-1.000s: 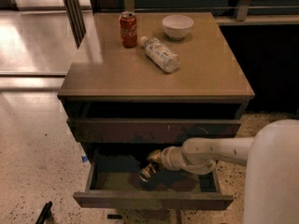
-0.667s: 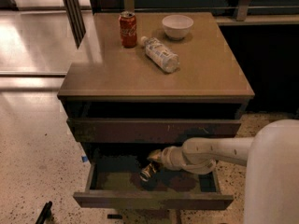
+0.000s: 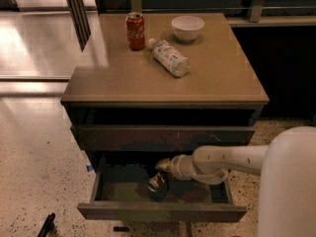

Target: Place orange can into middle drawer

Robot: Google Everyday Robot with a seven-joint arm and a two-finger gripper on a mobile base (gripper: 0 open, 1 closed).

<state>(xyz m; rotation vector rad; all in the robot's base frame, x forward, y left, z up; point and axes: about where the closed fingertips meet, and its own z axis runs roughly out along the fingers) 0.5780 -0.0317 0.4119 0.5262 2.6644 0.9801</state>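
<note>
The middle drawer [image 3: 118, 190] is pulled out at the bottom of the cabinet, showing its olive-grey floor behind a plain dark front. The orange can [image 3: 158, 180] is inside it, left of centre, tilted, its golden side up and its silver end toward the front. My gripper [image 3: 160, 174] reaches into the drawer from the right on a pale arm and is right at the can. Its dark tip blends with the can and the shadow.
A shut drawer with a scuffed front [image 3: 163, 137] sits just above the arm. On the cabinet top [image 3: 222, 78] stand a red cola can [image 3: 135, 31], a clear bottle on its side [image 3: 170, 57] and a white bowl [image 3: 187, 27]. My white body [image 3: 289, 186] fills the lower right.
</note>
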